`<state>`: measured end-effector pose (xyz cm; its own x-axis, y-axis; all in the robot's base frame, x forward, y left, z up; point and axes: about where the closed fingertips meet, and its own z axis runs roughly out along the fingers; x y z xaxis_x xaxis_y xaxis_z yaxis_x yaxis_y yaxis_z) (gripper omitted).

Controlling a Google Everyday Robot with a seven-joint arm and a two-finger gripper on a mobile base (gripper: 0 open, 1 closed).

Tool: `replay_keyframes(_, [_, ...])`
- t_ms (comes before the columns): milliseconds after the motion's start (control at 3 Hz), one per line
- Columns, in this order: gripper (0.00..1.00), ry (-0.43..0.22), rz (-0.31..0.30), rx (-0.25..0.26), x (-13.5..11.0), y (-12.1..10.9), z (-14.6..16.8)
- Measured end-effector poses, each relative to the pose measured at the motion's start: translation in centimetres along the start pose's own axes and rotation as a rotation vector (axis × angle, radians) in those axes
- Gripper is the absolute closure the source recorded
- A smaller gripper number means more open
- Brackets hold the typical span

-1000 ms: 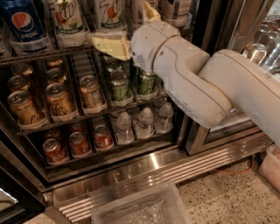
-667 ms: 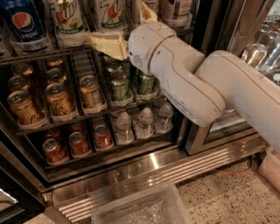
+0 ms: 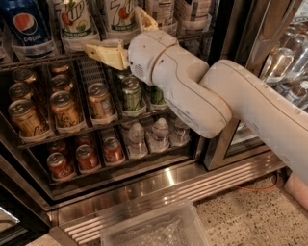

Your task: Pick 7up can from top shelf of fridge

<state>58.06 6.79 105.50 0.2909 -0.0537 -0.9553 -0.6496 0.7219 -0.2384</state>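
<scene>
Gripper [image 3: 115,31] stood at the top shelf [image 3: 29,61] rail, fingers [image 3: 108,53] spread wide, nothing clamped. The upright 7up can [image 3: 120,13] lay at twelve o'clock, between them.

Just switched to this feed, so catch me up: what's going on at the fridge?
The robot's arm reaches into the fridge. Its tool is open at the top shelf, with its pale fingers spread by the nearest 7up can. That can stands on the shelf, not yet gripped or lifted. A second 7up can and a Pepsi can stand further along.
</scene>
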Motion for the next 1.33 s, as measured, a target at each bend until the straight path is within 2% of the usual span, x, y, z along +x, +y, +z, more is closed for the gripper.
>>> replay_keyframes(333, [0.25,-0.008,-0.001,0.02,-0.4,-1.2,-0.1])
replay_keyframes(667, [0.24,-0.014,-0.017,0.049,-0.8,-2.7,-0.3])
replay_keyframes(1333, [0.21,-0.007,-0.026,0.069,0.0,-3.5,0.9])
